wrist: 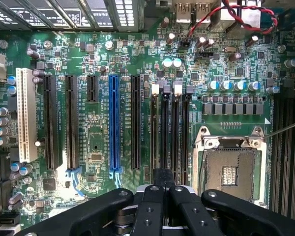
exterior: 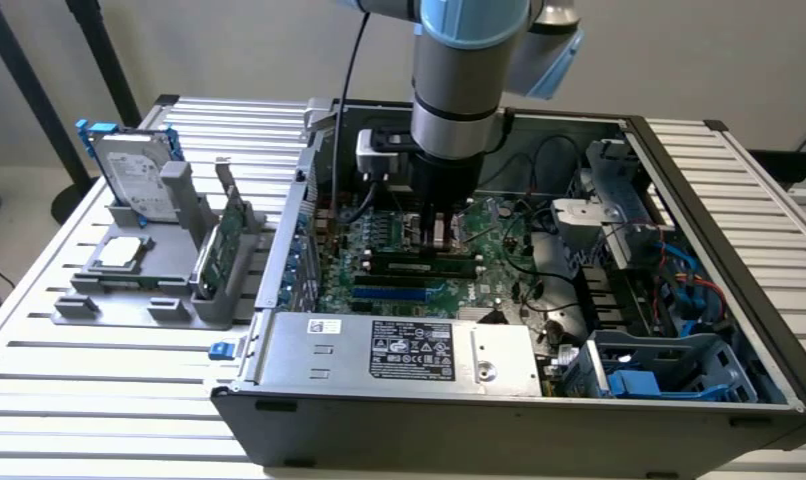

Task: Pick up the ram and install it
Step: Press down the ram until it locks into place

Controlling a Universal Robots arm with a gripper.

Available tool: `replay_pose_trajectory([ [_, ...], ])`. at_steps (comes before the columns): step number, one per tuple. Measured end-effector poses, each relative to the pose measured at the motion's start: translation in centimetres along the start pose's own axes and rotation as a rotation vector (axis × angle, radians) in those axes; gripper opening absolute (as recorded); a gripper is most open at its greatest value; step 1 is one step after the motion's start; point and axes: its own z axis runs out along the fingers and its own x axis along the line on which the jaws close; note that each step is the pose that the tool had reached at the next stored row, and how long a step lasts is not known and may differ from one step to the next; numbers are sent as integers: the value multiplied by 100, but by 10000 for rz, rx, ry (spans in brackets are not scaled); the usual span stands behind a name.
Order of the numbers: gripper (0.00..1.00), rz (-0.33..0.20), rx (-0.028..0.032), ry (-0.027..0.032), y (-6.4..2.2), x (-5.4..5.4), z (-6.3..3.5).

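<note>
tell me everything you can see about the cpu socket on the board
The cpu socket is a square recess lying flat on the green motherboard, next to the black memory slots. A silvery metal frame with fasteners at its corners surrounds it. Inside is a dull grey-brown contact field with a small cluster of tiny parts at its centre. It is empty: no chip and no cooler sit on it, and nothing touches it.

the arm (exterior: 463, 70) has grey cylindrical segments with light-blue caps, a black cable, and black screw-studded gripper (wrist: 162, 184) linkages.
</note>
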Motion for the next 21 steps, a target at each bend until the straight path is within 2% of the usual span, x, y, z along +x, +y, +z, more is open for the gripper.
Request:
replay_pose_trajectory([
  [4, 11, -8, 14, 4, 1, 1, 13],
  [6, 11, -9, 22, -20, 1, -1, 4],
  [7, 11, -12, 32, -44, -1, -4, -12],
  [9, 11, -12, 17, -32, 2, -3, -77],
  [13, 11, -13, 16, -49, 5, -6, -170],
  [21, 11, -14, 16, -54, 7, -7, -175],
])
